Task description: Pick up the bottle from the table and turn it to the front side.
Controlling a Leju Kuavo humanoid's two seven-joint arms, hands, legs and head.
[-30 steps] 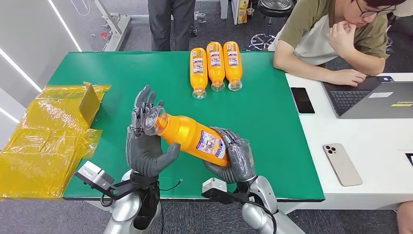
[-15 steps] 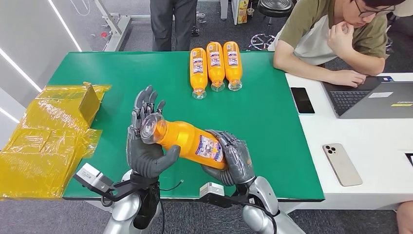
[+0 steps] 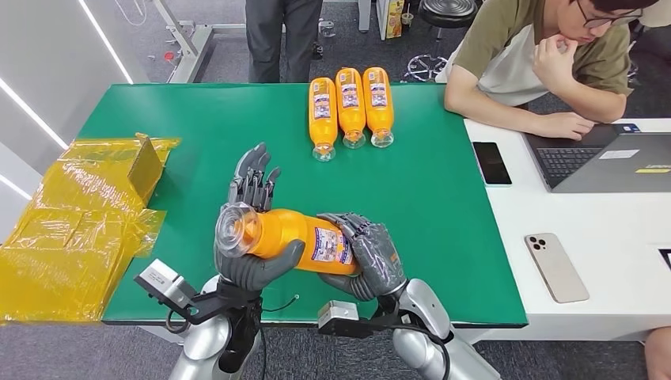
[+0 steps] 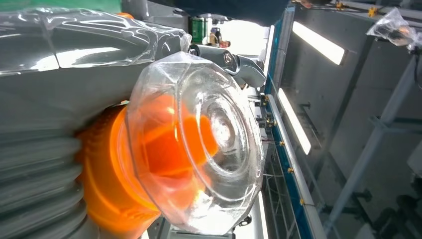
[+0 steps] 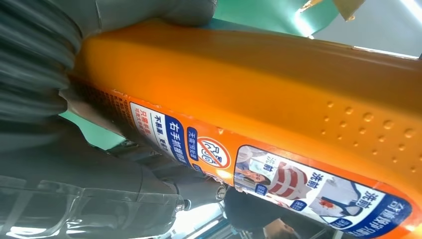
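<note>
1. Bottle [image 3: 297, 240] is up off the table [image 3: 443, 206], near the robot.
2. Right hand holds it; left hand is at the neck, still open.
3. Label shows partly; turning looks unfinished.

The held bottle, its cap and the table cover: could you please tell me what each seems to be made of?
Bottle: likely glossy orange plastic, given the moulded raised dots and sheen.
Cap: clear hard plastic; the orange shows through it.
Table cover: matte green, perhaps felt or a rubber mat; hard to tell.
</note>
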